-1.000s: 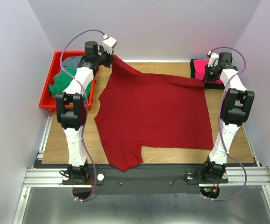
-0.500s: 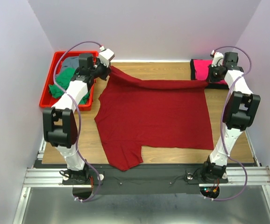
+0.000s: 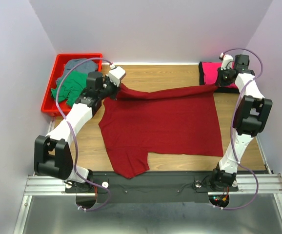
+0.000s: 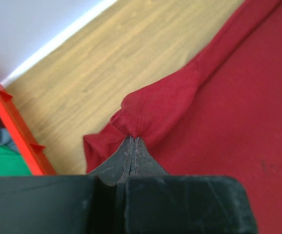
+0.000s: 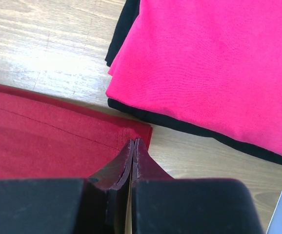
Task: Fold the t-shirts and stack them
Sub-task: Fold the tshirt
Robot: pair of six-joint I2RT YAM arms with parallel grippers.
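Sitting far left, red tray (image 3: 47, 100) holds green t-shirt (image 3: 75, 85) and grey t-shirt (image 3: 80, 64). Left claw (image 4: 132, 139) pinched tight on rear-left corner of dark red t-shirt (image 3: 165, 122), which lies spread mid-table (image 3: 82, 146), far edge strung between both claws. Right claw (image 5: 132, 141) clamped tight on rear-right corner. Just beside it, folded pink t-shirt (image 5: 204, 63) stacked on black t-shirt (image 5: 194, 127).

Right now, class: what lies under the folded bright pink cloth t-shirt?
A folded black cloth t-shirt, only its edges showing beneath the bright pink cloth t-shirt. Its middle, and anything below it, is covered.
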